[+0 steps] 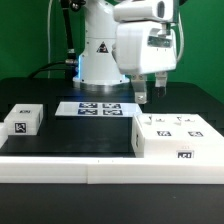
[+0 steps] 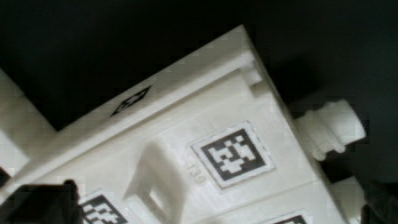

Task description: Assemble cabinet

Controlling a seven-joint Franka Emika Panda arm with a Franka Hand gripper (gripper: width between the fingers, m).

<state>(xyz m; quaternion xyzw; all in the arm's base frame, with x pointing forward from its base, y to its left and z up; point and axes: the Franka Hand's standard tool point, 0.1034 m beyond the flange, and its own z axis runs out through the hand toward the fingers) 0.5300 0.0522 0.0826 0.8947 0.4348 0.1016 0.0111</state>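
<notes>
The cabinet (image 1: 178, 137) is a large white box with black-and-white tags on its top and front, lying at the exterior view's right near the table's front edge. My gripper (image 1: 150, 93) hangs just above and behind the cabinet's far left corner, open and empty. In the wrist view the cabinet (image 2: 178, 130) fills most of the frame, with a tag (image 2: 235, 155) and a round white knob (image 2: 331, 128) on its side. The gripper (image 2: 205, 202) stands spread over it, with the dark fingers (image 2: 36, 198) at the frame's edges.
A small white tagged block (image 1: 22, 120) lies at the exterior view's left. The marker board (image 1: 100, 108) lies flat in the middle, in front of the robot's base (image 1: 98, 62). A white rail (image 1: 70, 165) runs along the table's front edge.
</notes>
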